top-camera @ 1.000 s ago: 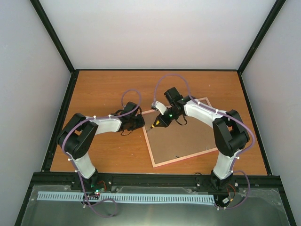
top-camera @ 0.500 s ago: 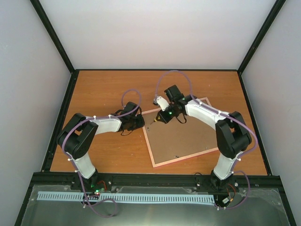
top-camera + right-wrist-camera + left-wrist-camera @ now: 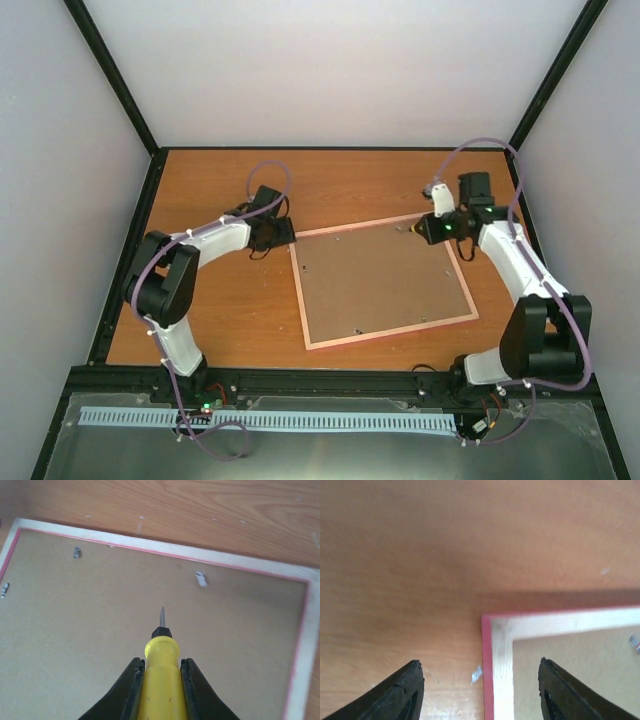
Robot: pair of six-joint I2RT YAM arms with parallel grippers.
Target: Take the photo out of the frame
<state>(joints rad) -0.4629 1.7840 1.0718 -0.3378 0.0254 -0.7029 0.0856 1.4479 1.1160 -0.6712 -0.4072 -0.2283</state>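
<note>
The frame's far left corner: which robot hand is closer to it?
Left. The left gripper sits open right at that corner of the frame; the right gripper, holding the screwdriver, is near the far right corner.

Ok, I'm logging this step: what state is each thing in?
Thin pink rectangular picture frame: lying face down, flat.
Brown backing board: seated in the frame, facing up.
Small yellow-handled screwdriver: clamped in the right fingers, tip over the board.
Right fingers: shut on the screwdriver.
Left fingers: open, at a frame corner.

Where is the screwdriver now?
The screwdriver is clamped in the right end effector, far right in the top view, tip over the frame's far-right corner.
</note>
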